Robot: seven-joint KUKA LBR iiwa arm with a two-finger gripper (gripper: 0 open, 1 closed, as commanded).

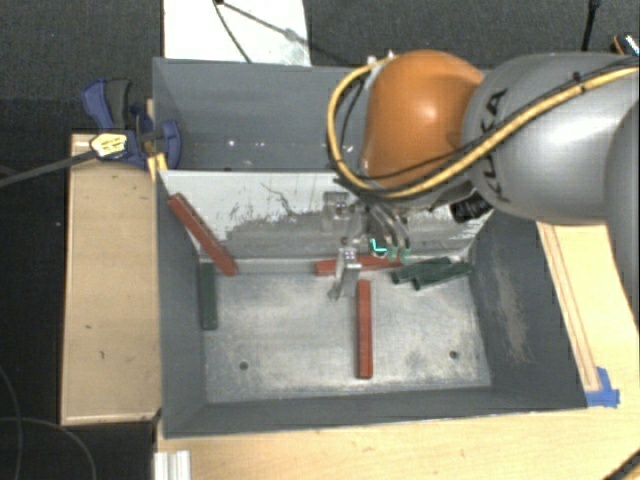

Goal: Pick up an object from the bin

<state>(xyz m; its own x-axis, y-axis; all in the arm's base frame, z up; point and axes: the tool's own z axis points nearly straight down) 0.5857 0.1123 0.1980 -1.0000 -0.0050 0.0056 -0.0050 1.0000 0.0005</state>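
The gripper (345, 271) hangs low at the back of the grey metal bin (270, 338), under the arm's orange cover. Whether it is open or closed I cannot tell, and nothing can be seen in its grasp. It sits just above the far end of a long red-brown stick (363, 330), which lies flat on the bin floor and runs toward the front wall. A red-brown stick (325, 266) lies crosswise behind it by the back wall, and 2 or so dark green strips (432, 271) lie near on its right. Well apart, at the left wall, are a leaning red-brown stick (202, 234) and a dark grey-green stick (207, 296).

The long stick looks stiff, light and narrow. Pinching across its width near the middle seems best, since a grip at the end would probably let it swing.
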